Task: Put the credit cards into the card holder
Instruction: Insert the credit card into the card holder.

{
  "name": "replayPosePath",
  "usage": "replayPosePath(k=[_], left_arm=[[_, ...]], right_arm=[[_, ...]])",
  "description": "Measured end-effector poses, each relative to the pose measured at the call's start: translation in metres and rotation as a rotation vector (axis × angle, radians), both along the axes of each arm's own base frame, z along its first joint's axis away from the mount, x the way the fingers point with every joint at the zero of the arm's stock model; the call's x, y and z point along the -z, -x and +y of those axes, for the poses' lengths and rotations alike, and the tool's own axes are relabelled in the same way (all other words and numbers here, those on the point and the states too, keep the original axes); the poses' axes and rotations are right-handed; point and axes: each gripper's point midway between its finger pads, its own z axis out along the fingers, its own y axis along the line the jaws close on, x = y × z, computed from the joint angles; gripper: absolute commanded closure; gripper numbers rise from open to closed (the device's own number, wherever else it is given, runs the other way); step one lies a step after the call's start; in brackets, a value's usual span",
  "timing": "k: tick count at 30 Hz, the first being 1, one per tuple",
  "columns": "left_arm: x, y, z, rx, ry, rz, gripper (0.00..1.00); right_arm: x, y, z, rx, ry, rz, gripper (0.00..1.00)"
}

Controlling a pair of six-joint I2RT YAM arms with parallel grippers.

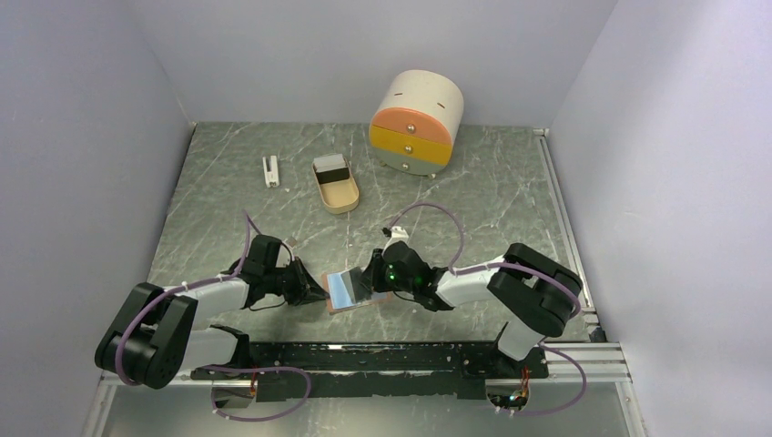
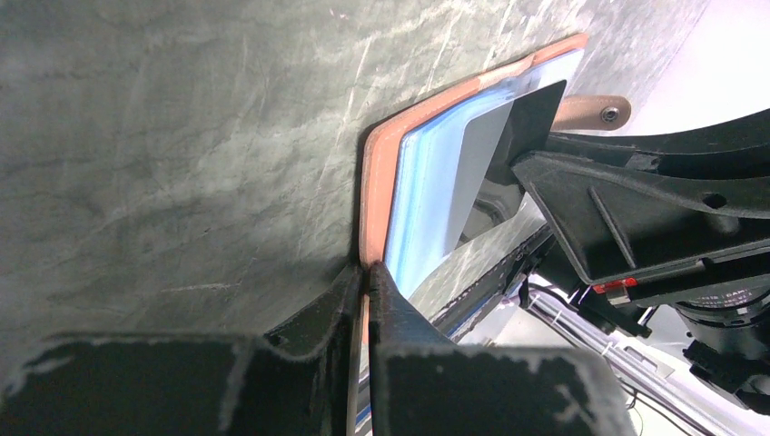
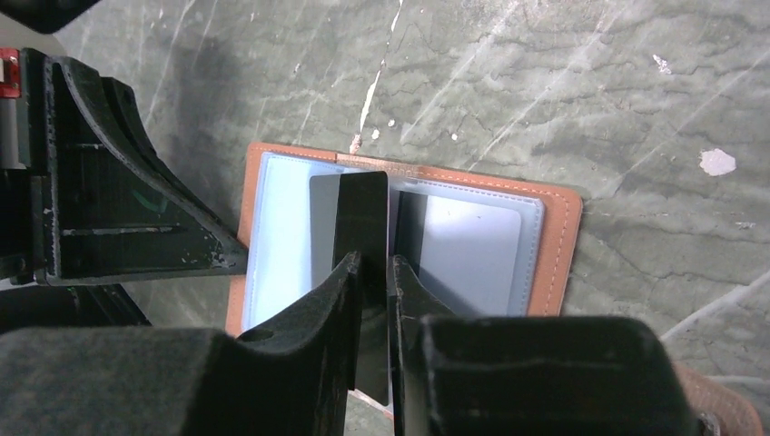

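Observation:
The salmon-pink card holder (image 1: 357, 300) lies open on the table between my two grippers, its clear pockets facing up. My left gripper (image 1: 316, 290) is shut on the holder's left edge, as the left wrist view (image 2: 368, 275) shows, with the salmon rim (image 2: 380, 173) between its fingers. My right gripper (image 1: 375, 276) is opening around a dark credit card (image 3: 361, 211) that stands on edge over the holder's middle fold (image 3: 556, 245). The same card (image 2: 498, 163) shows in the left wrist view, tilted against the inner pockets. Another dark card (image 1: 332, 167) stands in the beige tray.
A beige oval tray (image 1: 339, 193) stands at the back centre. A small white upright block (image 1: 270, 170) is to its left. A round cream, orange and yellow drawer unit (image 1: 416, 121) stands at the back right. A metal rail (image 1: 564, 228) runs along the right edge.

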Motion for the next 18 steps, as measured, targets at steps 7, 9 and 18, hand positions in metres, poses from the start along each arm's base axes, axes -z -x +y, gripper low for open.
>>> replayPosePath(k=[7,9,18], left_arm=[[0.0,0.001,0.0,-0.005,0.009,0.002,0.91],[0.0,0.002,-0.001,-0.005,0.012,0.003,0.91],[0.0,0.002,-0.001,-0.007,0.019,0.006,0.91]], right_arm=[[-0.002,0.006,0.005,0.026,-0.058,0.06,0.74],[-0.001,0.011,0.007,0.02,-0.068,0.088,0.72],[-0.002,0.023,0.014,-0.012,-0.044,0.152,0.67]])
